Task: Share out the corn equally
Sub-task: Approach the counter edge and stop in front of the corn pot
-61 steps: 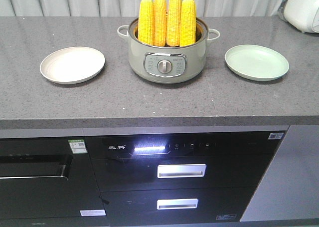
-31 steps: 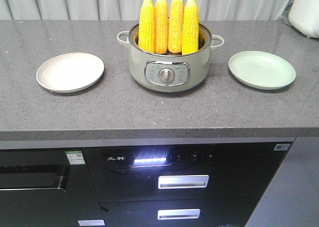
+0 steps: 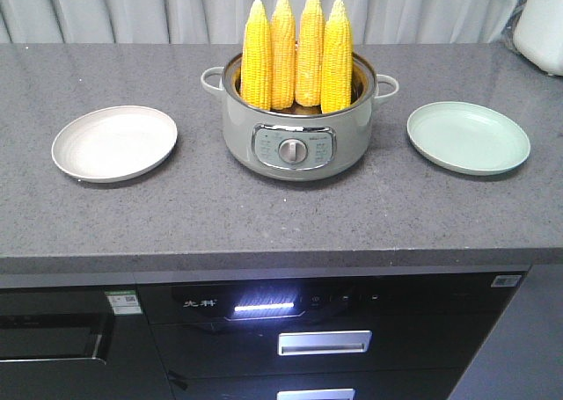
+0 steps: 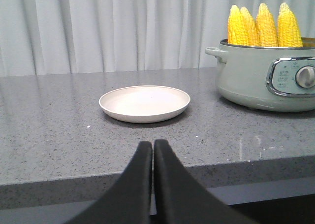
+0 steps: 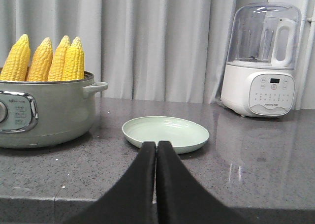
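Since a second ago the whole counter (image 3: pixel 264 215) has slid lower and grown larger in the front view. I judge that my base has rolled nearer, not that anything on top was touched. All the corn (image 3: pixel 296 55) stands as it stood: four cobs upright in the pot (image 3: pixel 295 136), tips up and close together, so each could be pinched from above near its top. The pot sits between the beige plate (image 3: pixel 114 142) and the green plate (image 3: pixel 468 136). Both are bare, one on each arm's side, which suits two cobs apiece. My left gripper (image 4: pixel 153 146) has its fingers pressed together on nothing, low at the counter's edge and facing the beige plate. My right gripper (image 5: pixel 156 145) is the same, closed and empty, facing the green plate. Both must open before either reaches for a cob. Nothing is shared out yet.
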